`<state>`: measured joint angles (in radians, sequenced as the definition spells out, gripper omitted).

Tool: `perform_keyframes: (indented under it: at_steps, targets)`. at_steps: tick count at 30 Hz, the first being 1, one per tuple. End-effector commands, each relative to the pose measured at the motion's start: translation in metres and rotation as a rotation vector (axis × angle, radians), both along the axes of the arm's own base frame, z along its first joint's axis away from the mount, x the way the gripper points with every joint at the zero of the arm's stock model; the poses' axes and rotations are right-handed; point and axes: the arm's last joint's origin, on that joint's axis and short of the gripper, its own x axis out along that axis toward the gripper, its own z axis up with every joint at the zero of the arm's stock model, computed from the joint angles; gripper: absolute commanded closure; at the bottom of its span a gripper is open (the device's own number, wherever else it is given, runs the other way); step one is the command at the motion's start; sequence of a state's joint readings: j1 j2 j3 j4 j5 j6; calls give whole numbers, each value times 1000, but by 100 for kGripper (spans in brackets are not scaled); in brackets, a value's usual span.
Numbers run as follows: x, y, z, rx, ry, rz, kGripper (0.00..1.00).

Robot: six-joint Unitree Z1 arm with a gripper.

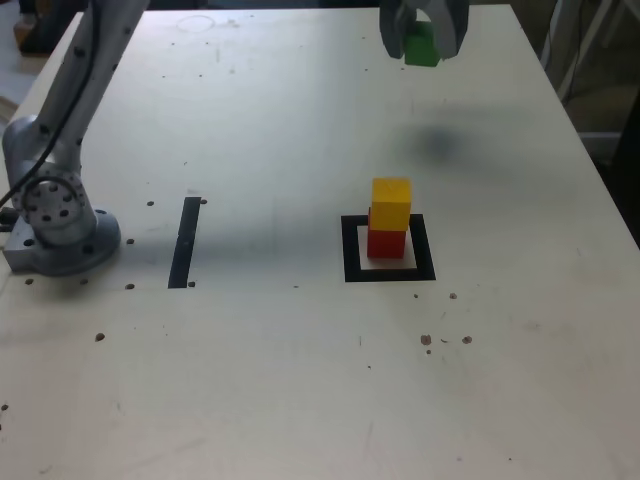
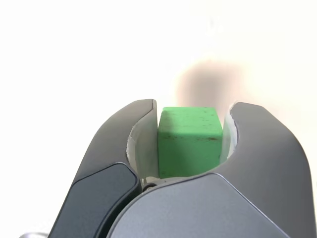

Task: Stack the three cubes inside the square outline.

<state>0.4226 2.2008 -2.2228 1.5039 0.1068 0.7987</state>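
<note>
In the exterior view the yellow cube rests on the red cube, and both stand inside the black square outline right of the table's middle. High above the table at the far edge, my gripper is shut on the green cube. Its shadow falls on the table beyond the stack. The wrist view shows the green cube clamped between the two dark jaws, one face towards the camera.
The arm's grey base sits at the exterior view's left. A thin black tape strip lies between the base and the square. Small dark specks dot the pale tabletop.
</note>
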Motion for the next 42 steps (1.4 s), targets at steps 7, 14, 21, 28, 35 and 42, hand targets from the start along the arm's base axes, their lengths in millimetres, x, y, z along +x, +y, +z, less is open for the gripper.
perform_keyframes:
  at_steps: [7, 14, 21, 28, 35, 42]
  targets:
    - [-11, -61, 12, -1, 29, 1, 88]
    - [-21, -110, 17, 4, 38, 24, 88]
    - [-44, -156, 27, -5, 25, 79, 88]
    - [-71, -178, 25, -49, 54, 177, 86]
    - [-78, -199, 22, -38, 62, 211, 86]
    - [-69, -213, 14, -39, 60, 221, 86]
